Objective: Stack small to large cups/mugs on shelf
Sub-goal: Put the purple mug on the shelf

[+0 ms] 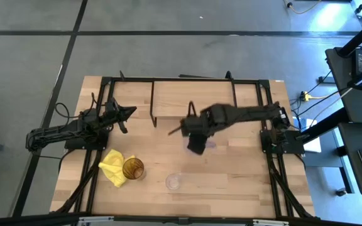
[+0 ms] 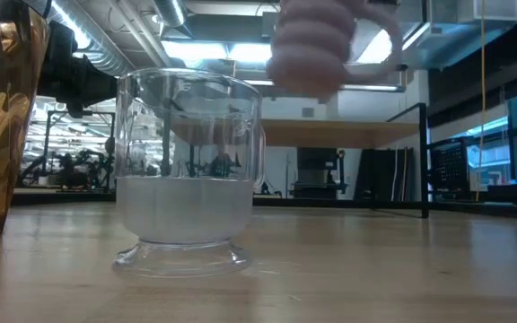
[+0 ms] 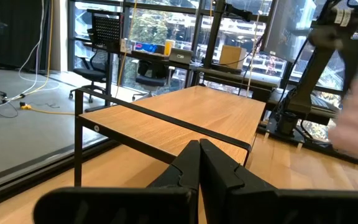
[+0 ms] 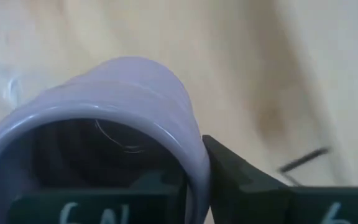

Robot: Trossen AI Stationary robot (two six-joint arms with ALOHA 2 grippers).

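Two arms were seen over a light wooden tabletop [image 1: 231, 169] ringed by a black frame, standing on a grey floor [image 1: 168, 50] crossed by dark lines. The right gripper [image 1: 195, 145] was clamped on the purple mug [image 4: 104, 118], held in the air above the table in front of the shelf [image 1: 190, 99]. The left gripper [image 1: 129, 113] was closed and empty, near the shelf's left end. The clear glass cup [image 2: 189, 184] and the amber tumbler [image 1: 133, 168] stood near the table's front edge, the tumbler touching a yellow cloth [image 1: 113, 164]. Large windows and office chairs were visible beyond.
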